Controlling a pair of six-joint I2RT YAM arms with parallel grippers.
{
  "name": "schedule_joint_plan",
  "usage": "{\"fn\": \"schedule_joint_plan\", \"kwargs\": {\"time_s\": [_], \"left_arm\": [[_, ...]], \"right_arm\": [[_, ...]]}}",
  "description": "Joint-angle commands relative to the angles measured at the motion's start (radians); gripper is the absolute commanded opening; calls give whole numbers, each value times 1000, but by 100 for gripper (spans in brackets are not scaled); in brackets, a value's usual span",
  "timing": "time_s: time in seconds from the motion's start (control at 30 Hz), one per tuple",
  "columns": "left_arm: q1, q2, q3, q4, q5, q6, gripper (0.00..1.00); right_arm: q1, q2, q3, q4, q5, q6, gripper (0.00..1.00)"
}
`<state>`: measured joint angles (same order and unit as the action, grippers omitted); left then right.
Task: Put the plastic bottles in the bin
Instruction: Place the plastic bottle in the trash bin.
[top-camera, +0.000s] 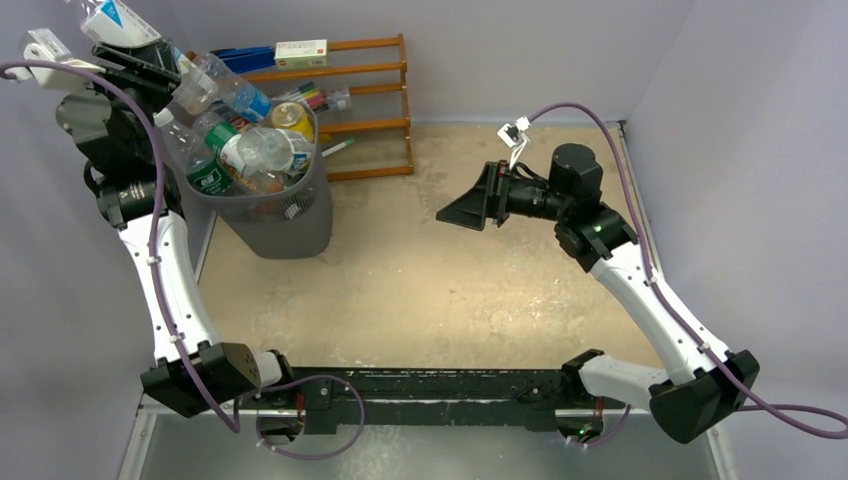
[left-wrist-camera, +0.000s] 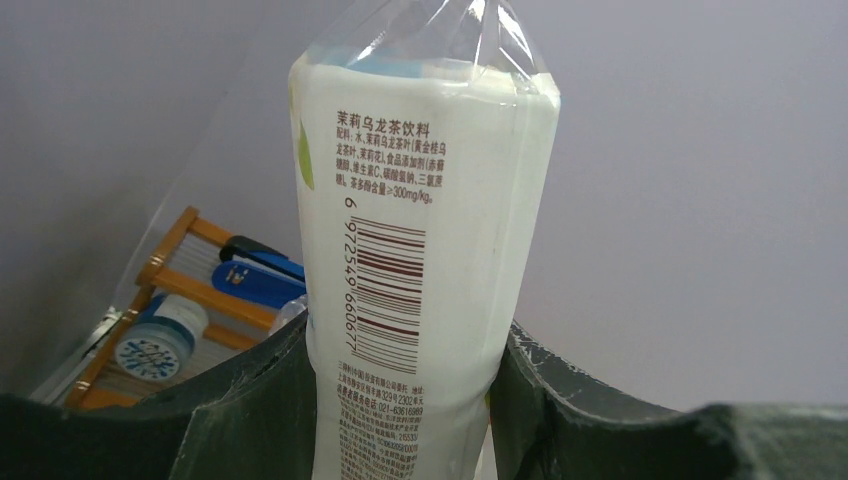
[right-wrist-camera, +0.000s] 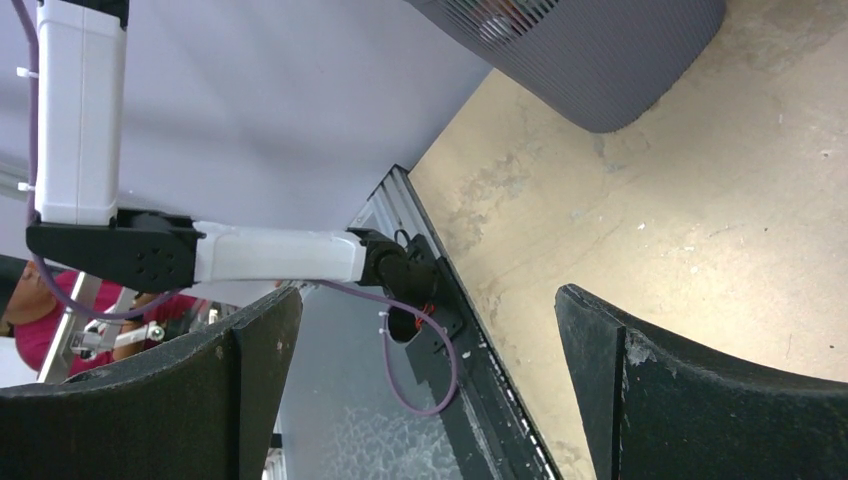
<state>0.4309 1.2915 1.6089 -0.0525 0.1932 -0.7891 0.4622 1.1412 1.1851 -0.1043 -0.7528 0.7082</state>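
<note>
My left gripper (top-camera: 128, 48) is raised at the far left, above and left of the bin, and is shut on a clear bottle with a white label (top-camera: 112, 18). In the left wrist view the bottle (left-wrist-camera: 420, 230) stands clamped between both jaws. The grey bin (top-camera: 290, 225) stands at the back left and is heaped above its rim with plastic bottles (top-camera: 245, 140). It also shows in the right wrist view (right-wrist-camera: 600, 50). My right gripper (top-camera: 462, 208) is open and empty, held above the table right of centre and facing left; it also shows in the right wrist view (right-wrist-camera: 430, 310).
The orange wooden rack (top-camera: 370, 100) with markers and boxes stands against the back wall right of the bin; it also shows in the left wrist view (left-wrist-camera: 165, 260). Grey walls close in the table left, right and behind. The left arm (right-wrist-camera: 200, 250) crosses the right wrist view.
</note>
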Motion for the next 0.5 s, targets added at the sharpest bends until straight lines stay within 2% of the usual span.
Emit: {"fn": "schedule_joint_plan", "kwargs": {"time_s": [0.0, 0.27, 0.47], "left_arm": [[2, -41, -99, 217, 63, -69, 40], [-26, -72, -245, 346, 71, -106, 39], [-133, -61, -254, 301, 1, -18, 39]], "right_arm": [[-4, 0, -7, 71, -27, 10, 100], [-4, 7, -23, 93, -23, 16, 100], [-3, 12, -28, 104, -23, 19, 100]]}}
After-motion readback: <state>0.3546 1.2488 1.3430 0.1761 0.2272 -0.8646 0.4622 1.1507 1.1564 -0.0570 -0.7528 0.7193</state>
